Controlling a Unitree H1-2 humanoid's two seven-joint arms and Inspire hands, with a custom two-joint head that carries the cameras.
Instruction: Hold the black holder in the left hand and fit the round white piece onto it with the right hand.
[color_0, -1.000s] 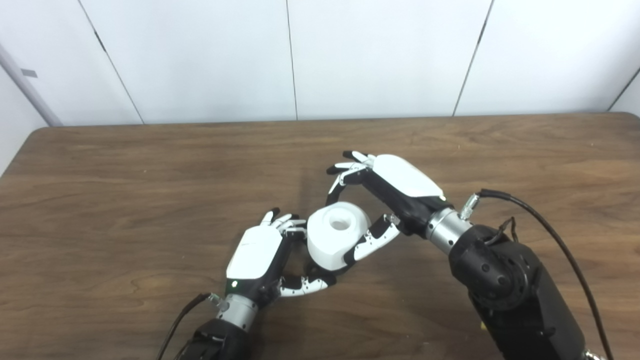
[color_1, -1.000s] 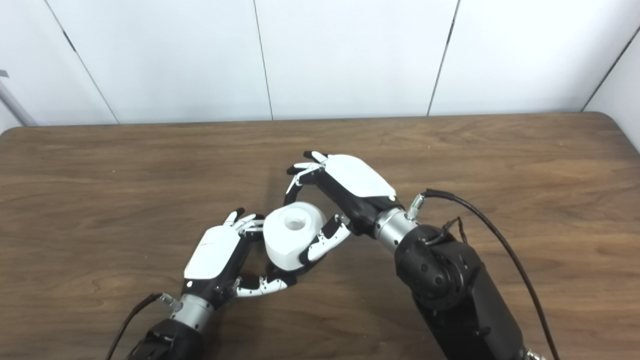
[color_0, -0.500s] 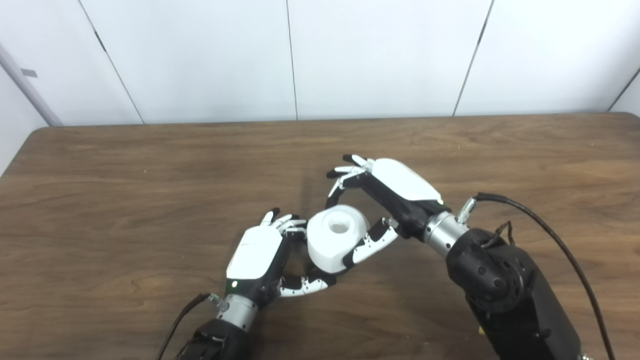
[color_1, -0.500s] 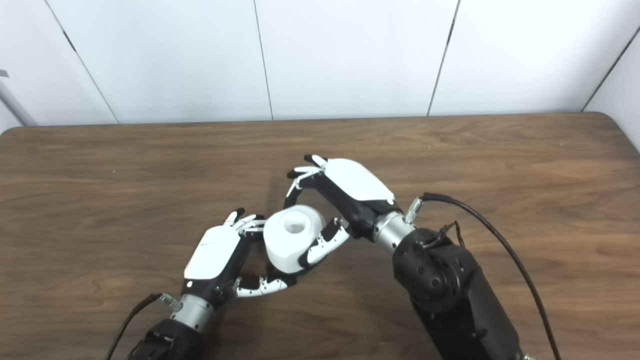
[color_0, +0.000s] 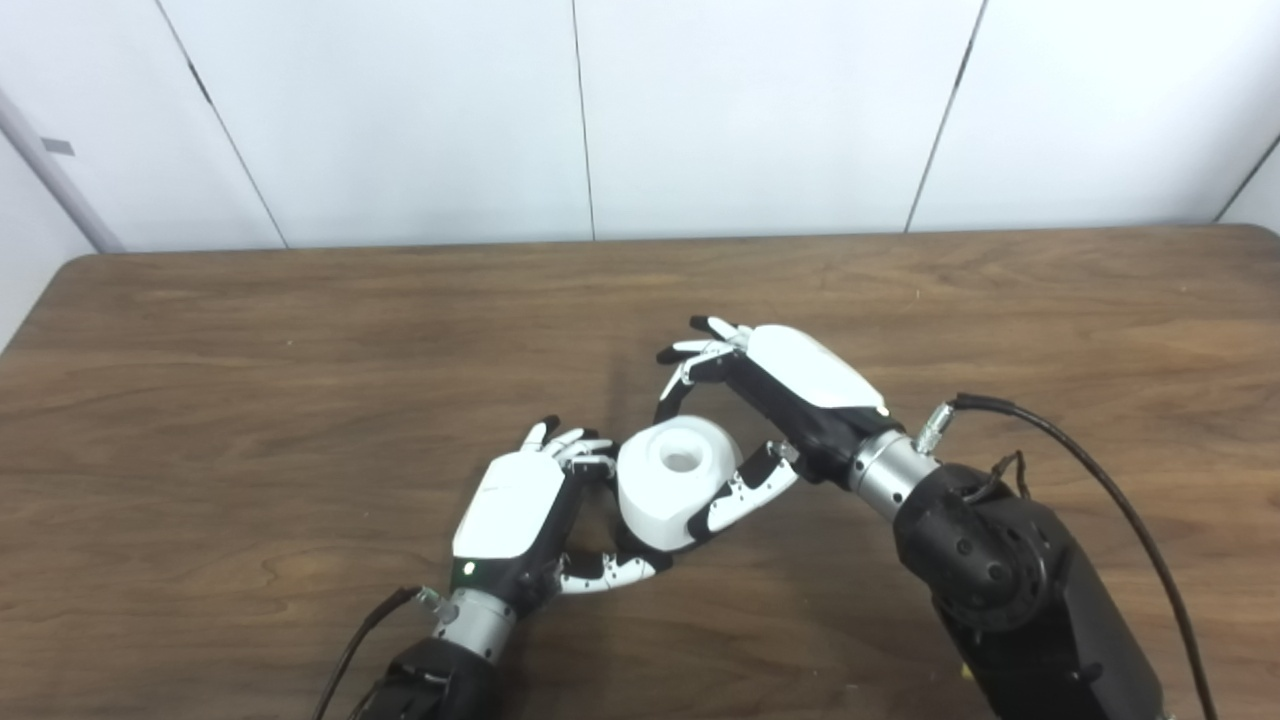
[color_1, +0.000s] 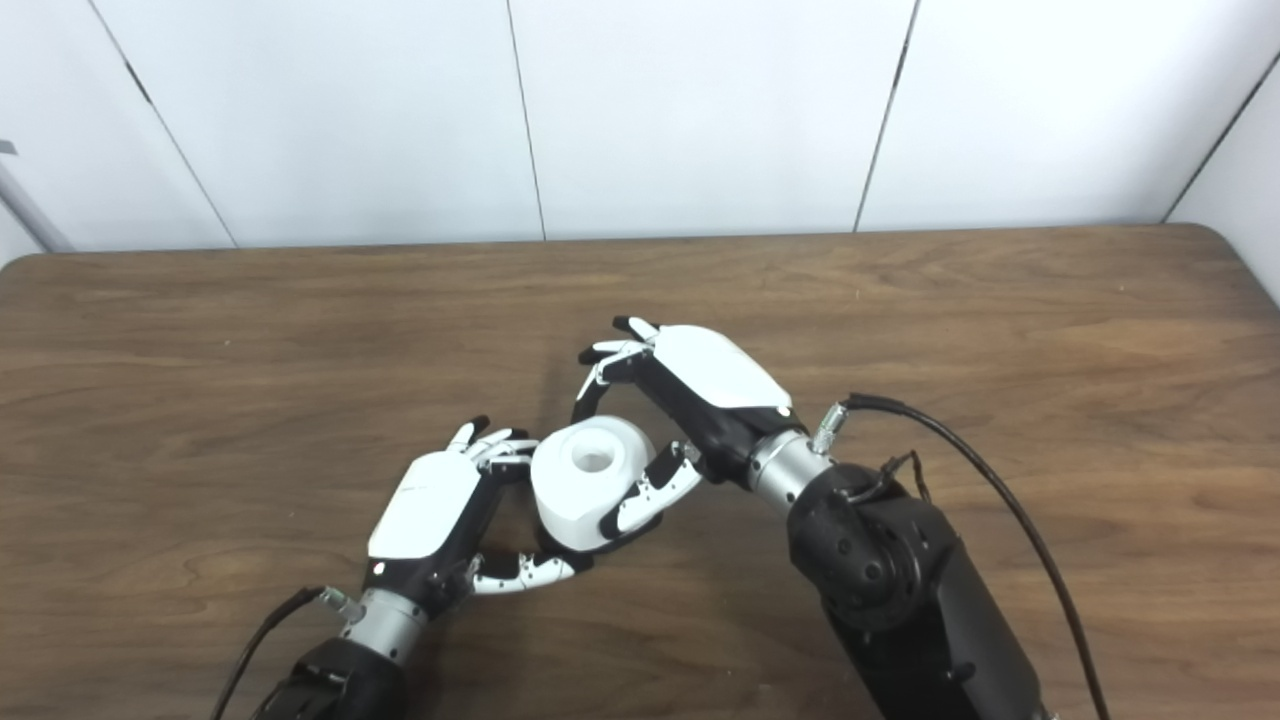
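Right hand (color_0: 790, 385) pinches the round white piece (color_0: 675, 480) over the left hand (color_0: 520, 515), which cups the mostly hidden black holder; tilting could jam the fit.

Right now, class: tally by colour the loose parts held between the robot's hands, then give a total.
White: 1, the round white piece.
Black: 1, the black holder, mostly hidden beneath it.
Total: 2.
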